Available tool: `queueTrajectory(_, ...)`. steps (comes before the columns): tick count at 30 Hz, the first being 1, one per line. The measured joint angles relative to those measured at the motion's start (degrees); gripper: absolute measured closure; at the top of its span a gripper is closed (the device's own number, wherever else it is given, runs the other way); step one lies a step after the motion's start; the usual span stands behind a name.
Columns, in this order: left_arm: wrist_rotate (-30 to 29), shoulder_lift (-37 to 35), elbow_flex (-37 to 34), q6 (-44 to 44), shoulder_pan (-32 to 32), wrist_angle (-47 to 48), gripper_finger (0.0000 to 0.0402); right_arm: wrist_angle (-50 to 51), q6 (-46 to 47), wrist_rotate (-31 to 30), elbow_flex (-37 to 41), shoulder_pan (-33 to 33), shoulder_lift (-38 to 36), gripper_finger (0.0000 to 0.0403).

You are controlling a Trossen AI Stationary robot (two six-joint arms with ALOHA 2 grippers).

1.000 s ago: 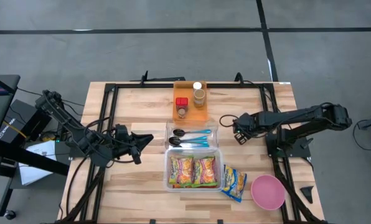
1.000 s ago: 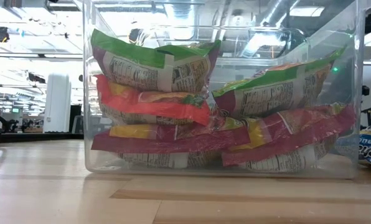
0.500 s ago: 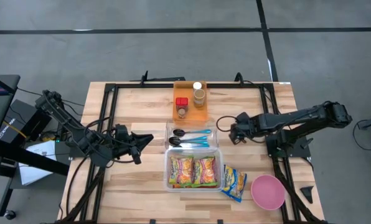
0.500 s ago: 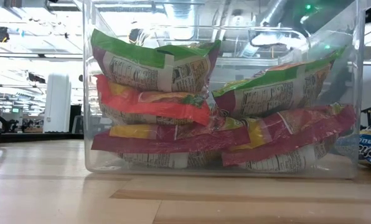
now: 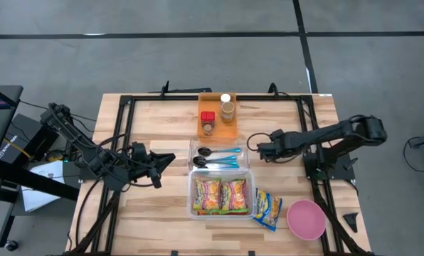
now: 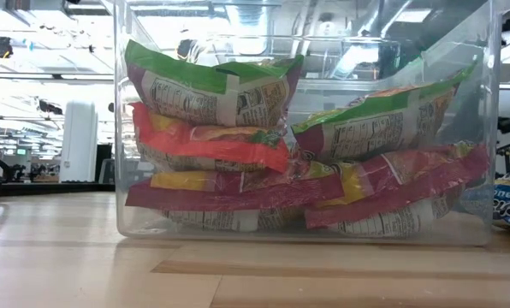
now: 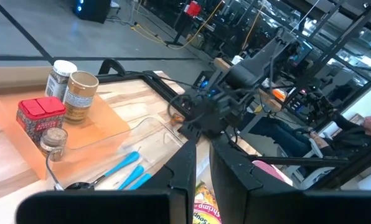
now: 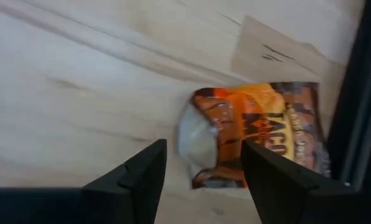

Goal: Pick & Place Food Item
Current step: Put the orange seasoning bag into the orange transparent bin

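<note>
A small orange-and-brown snack packet lies flat on the wooden table, right of the spoon tray. My right gripper hangs over it, slanting down and open, one finger on either side of the packet's pale end; I see no touch. In the high view that gripper covers the packet. At the table's left, my left gripper points level toward the trays, shut and holding nothing. A clear bin at the near middle holds several green-and-red packets.
A blue-and-yellow packet and a pink bowl lie near right. A clear tray with spoons sits behind the bin, an orange tray with spice jars farther back. A black frame rail runs close to the packet.
My right gripper has moved a short way toward the table's left, closer to the spoon tray, and has rolled about its own axis while its arm bent. The left arm and the packets in the bin have kept still.
</note>
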State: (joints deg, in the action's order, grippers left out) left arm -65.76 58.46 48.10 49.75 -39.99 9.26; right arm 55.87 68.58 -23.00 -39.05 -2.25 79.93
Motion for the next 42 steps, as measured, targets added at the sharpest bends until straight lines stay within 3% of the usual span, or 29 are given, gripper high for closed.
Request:
queueTrajectory(10, 1.4, 0.0, 0.0, 0.2, 0.0, -0.8, 0.0362, 1.5, 2.0, -1.1, 0.0, 0.1, 9.3, 0.0245)
queueTrajectory(19, 1.6, 0.0, 0.0, 0.2, 0.0, -1.2, 0.0362, -0.1, 6.6, -2.1, 0.0, 5.6, 9.6, 0.0367)
queueTrajectory(24, 1.6, 0.0, 0.0, 0.2, 0.0, -1.2, 0.0362, 3.9, 9.8, -0.7, -2.3, 10.4, 8.9, 0.0372)
queueTrajectory(31, 1.6, 0.0, 0.0, 0.1, 0.0, -1.1, 0.0362, 19.3, 19.3, -5.0, -12.7, 19.4, 1.6, 0.0354)
queueTrajectory(34, 1.5, 0.0, 0.0, -1.4, 0.0, -1.2, 0.0362, 20.6, 21.1, -11.3, -18.9, 24.4, -3.4, 0.0359)
queueTrajectory(38, 1.5, 0.0, 0.0, -5.8, 0.1, -2.3, 0.0362, 15.3, 16.4, -21.4, -26.2, 31.4, -10.7, 0.0373)
queueTrajectory(42, 2.0, 0.3, 0.0, -11.8, 1.9, -6.7, 0.0362, -1.2, 2.9, -27.2, -28.6, 37.2, -18.7, 0.0370)
